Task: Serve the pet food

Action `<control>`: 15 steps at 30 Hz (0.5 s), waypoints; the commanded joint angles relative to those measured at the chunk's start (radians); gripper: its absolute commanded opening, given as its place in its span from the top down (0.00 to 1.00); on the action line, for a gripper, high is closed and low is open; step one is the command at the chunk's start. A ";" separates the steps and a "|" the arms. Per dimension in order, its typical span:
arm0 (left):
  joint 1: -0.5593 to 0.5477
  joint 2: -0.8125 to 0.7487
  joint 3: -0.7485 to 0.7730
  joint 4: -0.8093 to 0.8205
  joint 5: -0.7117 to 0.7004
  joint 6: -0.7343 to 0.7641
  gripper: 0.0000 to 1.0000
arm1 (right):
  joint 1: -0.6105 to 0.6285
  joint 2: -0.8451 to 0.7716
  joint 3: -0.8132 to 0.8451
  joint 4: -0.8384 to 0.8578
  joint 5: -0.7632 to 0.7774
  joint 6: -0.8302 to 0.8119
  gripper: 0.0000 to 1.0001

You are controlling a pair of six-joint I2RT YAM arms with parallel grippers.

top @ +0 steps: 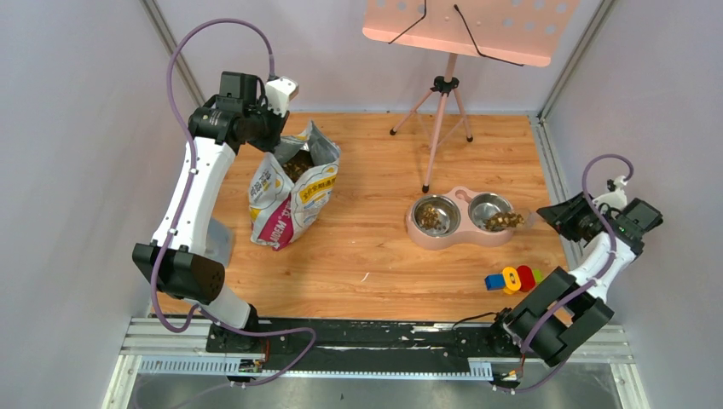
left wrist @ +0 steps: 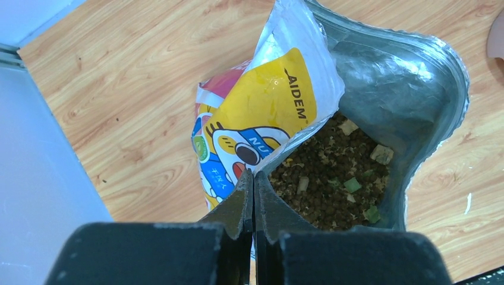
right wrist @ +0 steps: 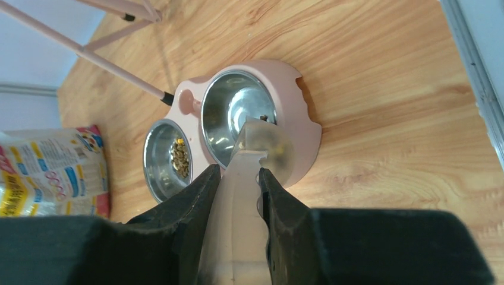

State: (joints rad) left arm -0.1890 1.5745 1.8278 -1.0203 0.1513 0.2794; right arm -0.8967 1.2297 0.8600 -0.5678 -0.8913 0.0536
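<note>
The pet food (left wrist: 333, 190), brown kibble with pale and green bits, fills the open printed bag (top: 294, 192) standing at the left. My left gripper (left wrist: 254, 175) is shut, its tips pinching the bag's rim (left wrist: 285, 142). A pink double feeder (top: 460, 234) sits at the right. More kibble (top: 433, 217) lies in its left bowl (right wrist: 157, 160). My right gripper (right wrist: 238, 171) is shut on the handle of a clear scoop (right wrist: 264, 145), whose cup hangs over the right bowl (right wrist: 229, 116) and its near rim. Kibble (top: 503, 221) shows in the scoop. That bowl looks nearly bare.
A pink music stand on a tripod (top: 439, 111) stands behind the feeder, one leg (right wrist: 119, 71) reaching close to it. A coloured toy (top: 511, 279) lies near the right arm's base. Grey walls close in the wooden floor on three sides.
</note>
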 commanded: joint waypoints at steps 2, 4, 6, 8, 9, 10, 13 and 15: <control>0.000 -0.062 0.017 0.167 0.049 -0.027 1.00 | 0.120 -0.075 0.056 0.030 0.140 -0.048 1.00; 0.000 -0.069 0.014 0.171 0.053 -0.035 1.00 | 0.150 -0.089 0.076 0.026 0.182 -0.047 1.00; 0.000 -0.077 0.013 0.175 0.061 -0.044 1.00 | 0.173 -0.096 0.095 0.022 0.219 -0.048 1.00; 0.000 -0.086 0.013 0.179 0.070 -0.056 1.00 | 0.187 -0.095 0.121 0.009 0.254 -0.062 1.00; 0.000 -0.091 0.013 0.182 0.074 -0.059 1.00 | 0.194 -0.091 0.138 -0.003 0.266 -0.079 1.00; 0.000 -0.094 0.013 0.183 0.076 -0.065 1.00 | 0.202 -0.088 0.155 -0.017 0.273 -0.091 1.00; 0.000 -0.106 0.013 0.186 0.085 -0.079 1.00 | 0.238 -0.087 0.206 -0.054 0.309 -0.131 1.00; 0.000 -0.114 0.011 0.189 0.090 -0.084 1.00 | 0.259 -0.091 0.251 -0.077 0.330 -0.141 1.00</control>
State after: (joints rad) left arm -0.1883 1.5391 1.8141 -1.0195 0.1814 0.2264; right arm -0.6750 1.1610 1.0111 -0.6136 -0.6254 -0.0246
